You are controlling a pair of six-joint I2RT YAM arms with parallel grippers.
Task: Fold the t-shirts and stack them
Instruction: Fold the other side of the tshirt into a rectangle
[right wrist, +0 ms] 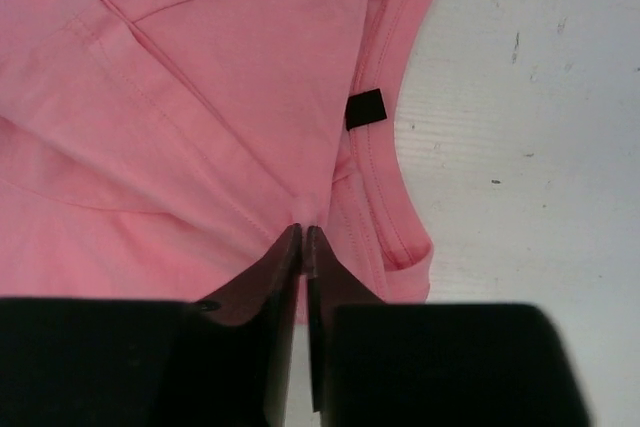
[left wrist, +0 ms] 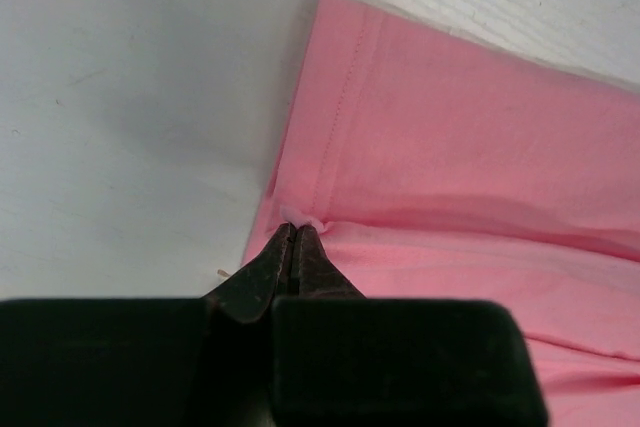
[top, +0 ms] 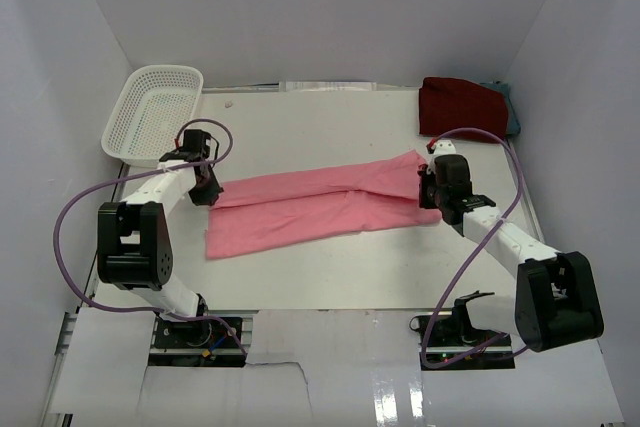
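Observation:
The light pink t-shirt lies folded lengthwise across the middle of the table. My left gripper is shut on its left hem end; the left wrist view shows the tips pinching a bit of pink cloth. My right gripper is shut on the collar end; the right wrist view shows the tips pinching the pink cloth beside the neckline and its black tag. The dark red t-shirt lies folded at the back right, on the teal-grey one, which shows only at its edge.
A white perforated basket stands at the back left, just behind my left arm. White walls close in the table on three sides. The table's near edge runs just ahead of the arm bases.

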